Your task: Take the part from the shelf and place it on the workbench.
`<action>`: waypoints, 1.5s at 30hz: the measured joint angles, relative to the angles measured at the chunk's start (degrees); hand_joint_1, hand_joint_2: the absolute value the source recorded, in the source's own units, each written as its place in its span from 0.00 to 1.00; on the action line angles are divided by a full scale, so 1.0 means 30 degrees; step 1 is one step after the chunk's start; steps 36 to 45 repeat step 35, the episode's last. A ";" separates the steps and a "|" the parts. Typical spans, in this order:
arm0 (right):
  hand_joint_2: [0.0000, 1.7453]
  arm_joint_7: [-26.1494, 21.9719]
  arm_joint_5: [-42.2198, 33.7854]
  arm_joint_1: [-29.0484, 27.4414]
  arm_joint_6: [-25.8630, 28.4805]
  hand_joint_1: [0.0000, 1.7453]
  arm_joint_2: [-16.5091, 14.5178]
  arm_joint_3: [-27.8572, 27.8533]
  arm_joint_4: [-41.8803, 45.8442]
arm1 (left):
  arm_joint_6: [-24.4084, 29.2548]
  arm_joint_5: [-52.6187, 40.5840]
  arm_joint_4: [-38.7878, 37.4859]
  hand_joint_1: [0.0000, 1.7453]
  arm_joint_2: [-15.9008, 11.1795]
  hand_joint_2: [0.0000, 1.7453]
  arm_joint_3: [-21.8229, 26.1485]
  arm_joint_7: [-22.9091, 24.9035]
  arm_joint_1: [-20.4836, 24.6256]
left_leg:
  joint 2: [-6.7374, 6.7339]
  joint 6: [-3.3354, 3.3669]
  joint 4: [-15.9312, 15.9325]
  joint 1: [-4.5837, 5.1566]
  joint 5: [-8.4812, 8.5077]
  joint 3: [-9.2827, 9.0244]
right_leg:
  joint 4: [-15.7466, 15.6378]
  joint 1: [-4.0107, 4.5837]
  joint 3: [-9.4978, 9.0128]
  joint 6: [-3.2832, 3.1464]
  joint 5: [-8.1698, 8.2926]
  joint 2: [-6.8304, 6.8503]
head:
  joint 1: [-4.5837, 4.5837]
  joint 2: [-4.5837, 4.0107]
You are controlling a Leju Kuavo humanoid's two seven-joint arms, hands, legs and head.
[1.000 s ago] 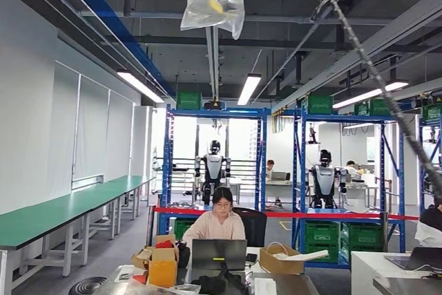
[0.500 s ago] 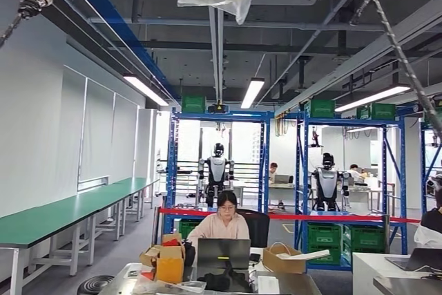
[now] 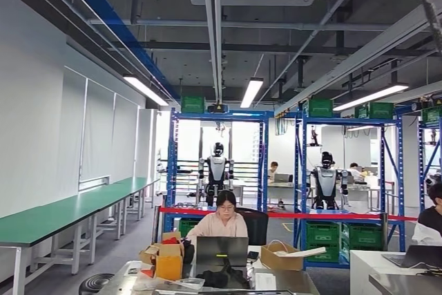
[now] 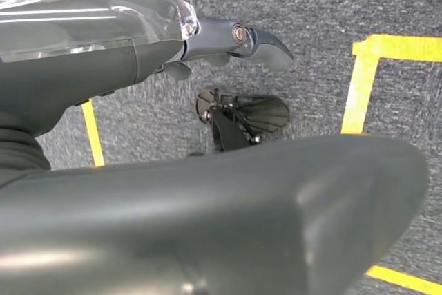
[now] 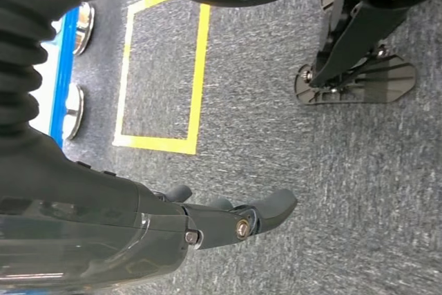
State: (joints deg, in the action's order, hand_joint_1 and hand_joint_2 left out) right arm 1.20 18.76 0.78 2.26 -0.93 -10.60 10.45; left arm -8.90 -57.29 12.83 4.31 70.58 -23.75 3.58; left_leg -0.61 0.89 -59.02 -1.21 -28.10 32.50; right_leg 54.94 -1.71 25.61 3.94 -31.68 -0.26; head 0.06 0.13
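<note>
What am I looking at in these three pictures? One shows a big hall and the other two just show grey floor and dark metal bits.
These come from three cameras on one two-legged humanoid robot. The wide picture is from its head, looking across a workshop: a person sits at a laptop on a cluttered desk, with cardboard boxes beside it. Behind stand blue shelf racks holding green crates, and two other humanoid robots. A long green workbench runs along the left wall.

The other two pictures come from cameras at the robot's wrists. Its arms hang down, so they look at grey carpet marked with yellow tape. The left hand and the right hand both hold nothing; their fingers look stretched out.
</note>
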 joint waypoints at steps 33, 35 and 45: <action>0.00 -0.0464 -0.3195 -0.1408 -0.0364 0.00 0.0084 0.0884 0.1827 | 0.1467 0.9870 0.1326 0.00 -0.0406 0.00 -1.0663 0.3824 -0.1881 | 0.0026 -0.0296 0.0112 -0.0270 0.0190 0.0054 | 0.0039 0.0255 0.0096 -0.0271 0.0099 0.0003 | 0.0002 0.0000; 0.00 -0.0464 -0.3406 -0.1513 -0.0378 0.00 0.0086 0.1052 0.1970 | 0.1571 1.0505 0.1440 0.00 -0.0464 0.00 -1.1511 0.4103 -0.2026 | 0.0026 -0.0296 0.0112 -0.0269 0.0190 0.0056 | 0.0039 0.0255 0.0098 -0.0271 0.0099 0.0003 | 0.0002 0.0000; 0.00 -0.0464 -0.3406 -0.1513 -0.0378 0.00 0.0086 0.1052 0.1970 | 0.1571 1.0505 0.1440 0.00 -0.0464 0.00 -1.1511 0.4103 -0.2026 | 0.0026 -0.0296 0.0112 -0.0269 0.0190 0.0056 | 0.0039 0.0255 0.0098 -0.0271 0.0099 0.0003 | 0.0002 0.0000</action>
